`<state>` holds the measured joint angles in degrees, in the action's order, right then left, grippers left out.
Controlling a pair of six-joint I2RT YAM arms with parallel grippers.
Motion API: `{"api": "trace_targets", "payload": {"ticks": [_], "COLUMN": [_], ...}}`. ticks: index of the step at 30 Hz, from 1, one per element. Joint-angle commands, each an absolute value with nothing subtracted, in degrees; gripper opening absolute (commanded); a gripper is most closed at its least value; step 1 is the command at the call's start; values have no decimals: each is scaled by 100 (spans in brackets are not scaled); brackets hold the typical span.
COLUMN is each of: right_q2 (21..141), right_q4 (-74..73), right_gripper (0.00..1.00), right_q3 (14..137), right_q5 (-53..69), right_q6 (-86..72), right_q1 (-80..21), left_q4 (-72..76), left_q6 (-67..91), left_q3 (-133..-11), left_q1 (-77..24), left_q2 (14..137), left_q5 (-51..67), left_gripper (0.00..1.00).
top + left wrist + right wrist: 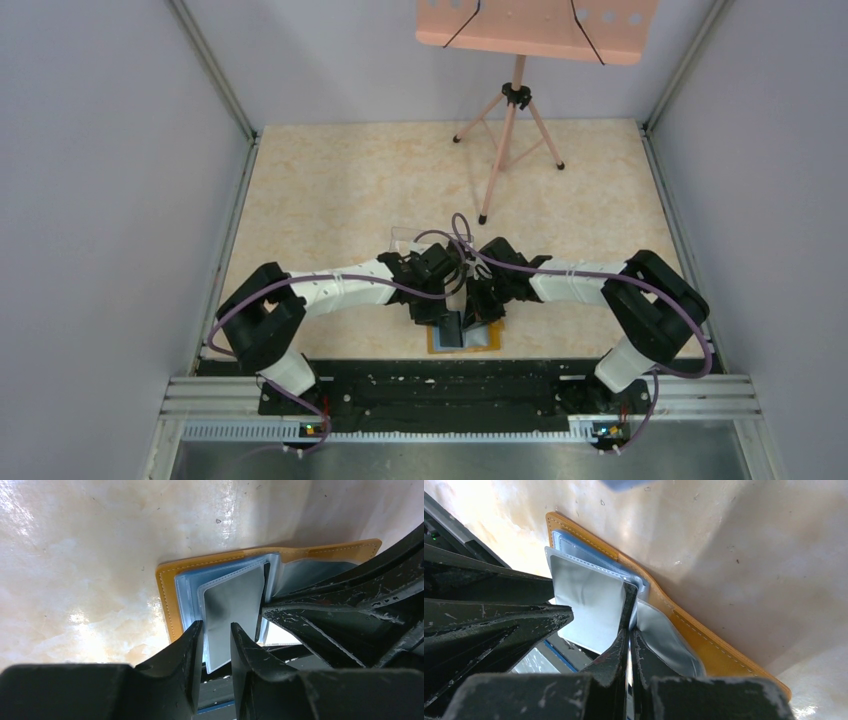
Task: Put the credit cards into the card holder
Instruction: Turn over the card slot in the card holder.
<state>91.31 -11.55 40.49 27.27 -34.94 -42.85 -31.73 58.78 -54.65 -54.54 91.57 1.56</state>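
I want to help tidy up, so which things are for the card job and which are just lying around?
For the job: orange wallet, dark card in the right hand.
Just lying about: clear box, pink stand.

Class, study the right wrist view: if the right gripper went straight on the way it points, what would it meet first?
The right gripper would likely meet the card holder's blue-grey pockets first, just beyond the credit card it pinches; depth is unclear.
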Motion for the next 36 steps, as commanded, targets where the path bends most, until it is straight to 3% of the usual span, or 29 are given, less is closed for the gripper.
{"api": "trace_targets", "payload": {"ticks": [1,10,22,36], "right_q2": [9382,9308,8728,8172], "right_q4": [-1278,-1296,-1579,-2571], "right_gripper": [0,0,5,40], "right_q3": [3907,3932,4089,4429], "right_q5": [2654,2680,2417,1486], "right_q6": [-3428,-3444,-3462,-3189], "right_q1": [-4299,-4298,-4289,-4289], "left_q4": [-3169,-2927,-2345,-1750], "left_q6": [5880,5827,5975,6135], "left_q3": [-5684,-5752,-5626,-5669], "left_q1": [-5508,-5570,-5581,-5581], "left_q2": [9131,8895,8839,9174], "left_q5": [56,89,550,1152], "left_gripper": [30,5,10,17]}}
